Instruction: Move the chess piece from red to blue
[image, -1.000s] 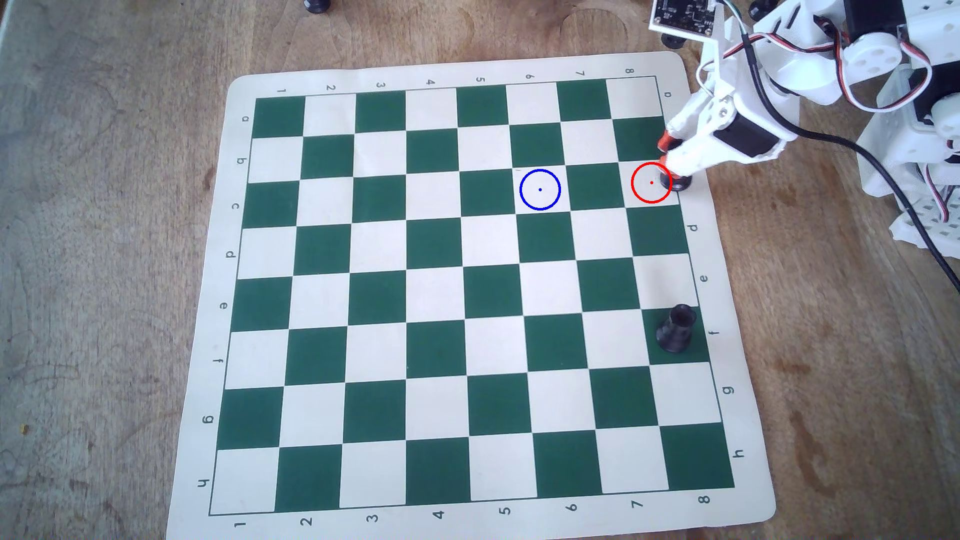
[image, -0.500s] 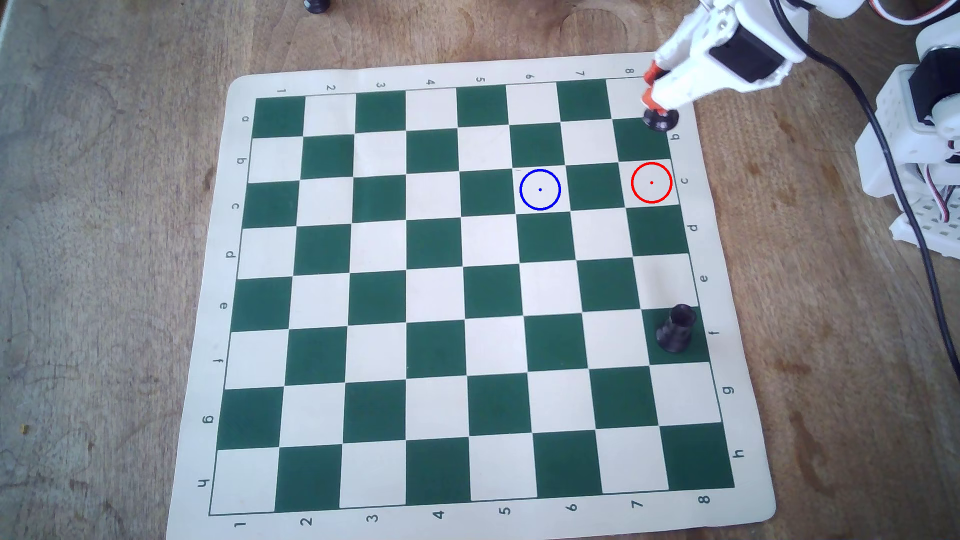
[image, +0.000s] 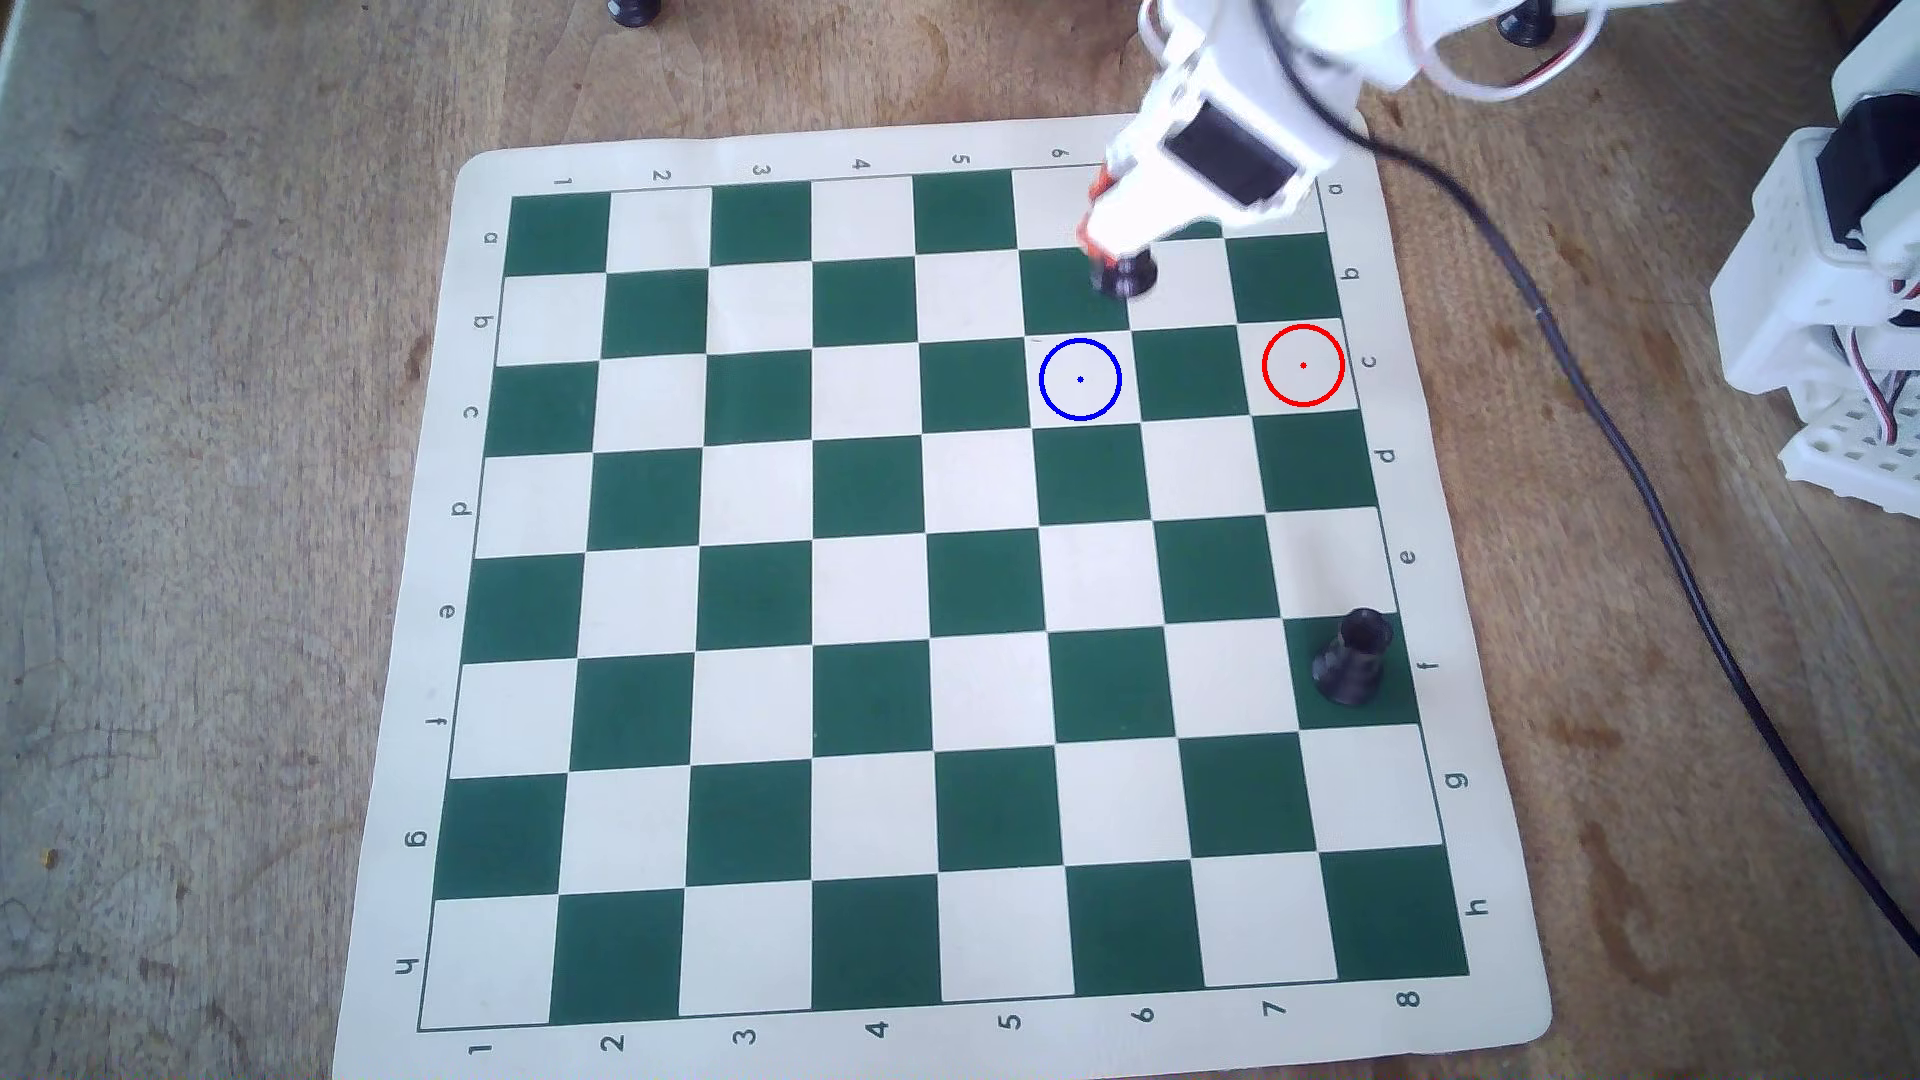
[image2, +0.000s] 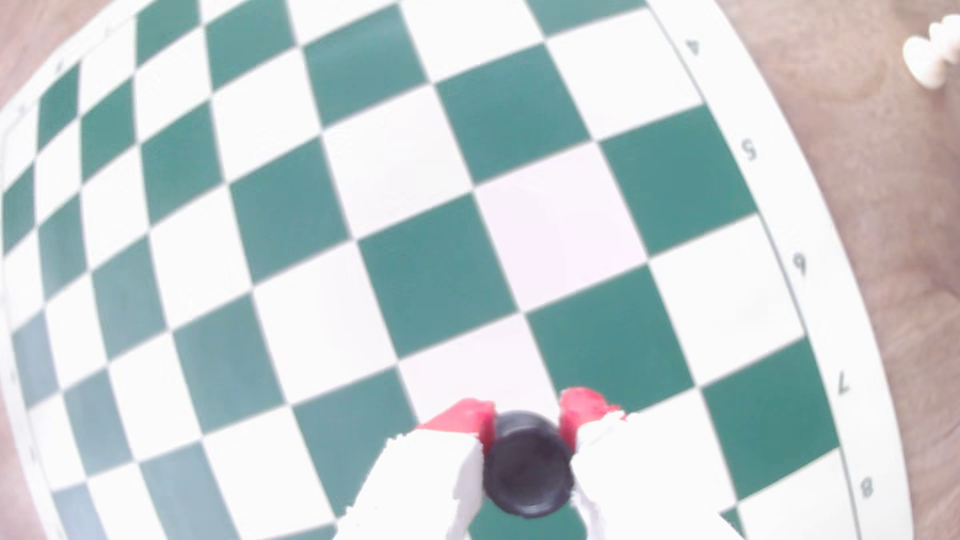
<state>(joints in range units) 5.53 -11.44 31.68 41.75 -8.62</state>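
My gripper (image2: 527, 415) is clamped on the piece (image2: 529, 470), red pads (image2: 579, 405) on either side of it, its round top facing my wrist camera; pinched so, it hangs clear of the board (image: 727, 582). In the overhead view, blue (image: 1080, 379) lies just below my tips, red (image: 1303, 365) off to their lower right. I judge I must lower it squarely.

My overhead camera looks straight down on the whole chessboard (image: 935, 582) from well above. My wrist camera rides close above the gripper (image2: 525, 415), facing down along its fingers; both share the board's squares.
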